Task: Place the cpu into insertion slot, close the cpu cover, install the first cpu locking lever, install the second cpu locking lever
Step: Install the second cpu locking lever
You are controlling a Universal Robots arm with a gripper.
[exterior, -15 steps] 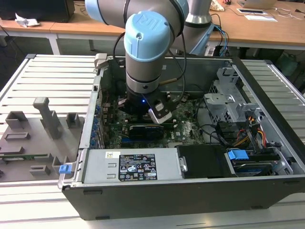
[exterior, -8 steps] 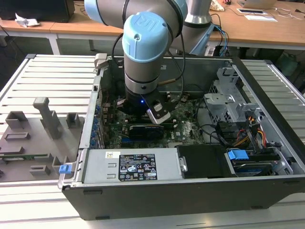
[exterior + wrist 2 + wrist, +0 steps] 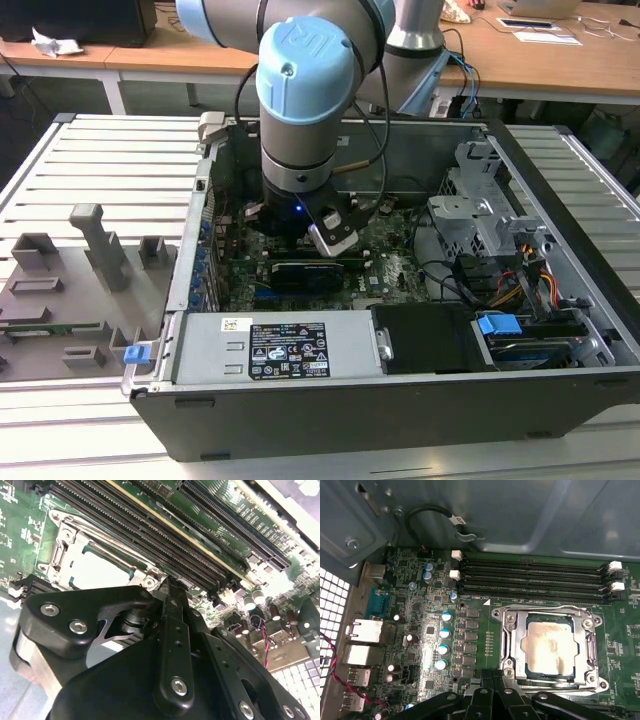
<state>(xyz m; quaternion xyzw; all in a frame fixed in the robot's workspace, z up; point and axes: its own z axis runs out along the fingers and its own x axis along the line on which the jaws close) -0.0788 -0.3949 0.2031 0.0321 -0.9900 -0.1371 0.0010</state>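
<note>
The cpu point(image 3: 551, 647) lies flat in the insertion slot point(image 3: 535, 672) on the green motherboard, its pale metal face showing through the window of the cpu cover point(image 3: 509, 642). The grey cover lies down over the chip. In the second wrist view the cpu point(image 3: 97, 572) is a bright square inside the cover point(image 3: 62, 540). My gripper point(image 3: 492, 677) is shut with nothing seen between its fingers, and its tip point(image 3: 170, 587) sits just beside one corner of the socket frame. In the exterior view the arm's wrist point(image 3: 300, 215) hangs low inside the open computer case.
Long black memory slots point(image 3: 535, 577) run beside the socket. Capacitors point(image 3: 442, 640) and rear ports point(image 3: 362, 630) lie on the other side. The case wall point(image 3: 520, 515) rises behind. Drive cages and cables point(image 3: 500, 270) fill the exterior view's right, a grey fixture tray point(image 3: 70, 290) its left.
</note>
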